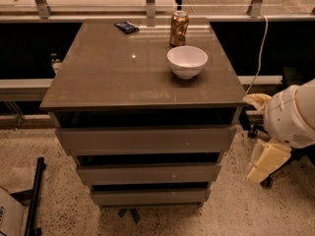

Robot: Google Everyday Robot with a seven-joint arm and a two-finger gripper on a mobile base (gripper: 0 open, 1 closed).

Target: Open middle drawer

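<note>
No text, brand or number can be read. The can (179, 27), at about one o'clock on the bench (113, 77), bears a gold-and-brown print whose wording cannot be made out. The white panel (7, 215) at seven o'clock carries dark marks at its edge, illegible. The gripper (268, 162) hangs at four o'clock, right of the bench.

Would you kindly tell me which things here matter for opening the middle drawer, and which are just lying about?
For the job:
- middle drawer, between the top drawer and the bottom drawer
- gripper, low at the cabinet's right side, apart from the drawers

Lying about, on the cabinet top:
- white bowl
- can
- dark packet
</note>
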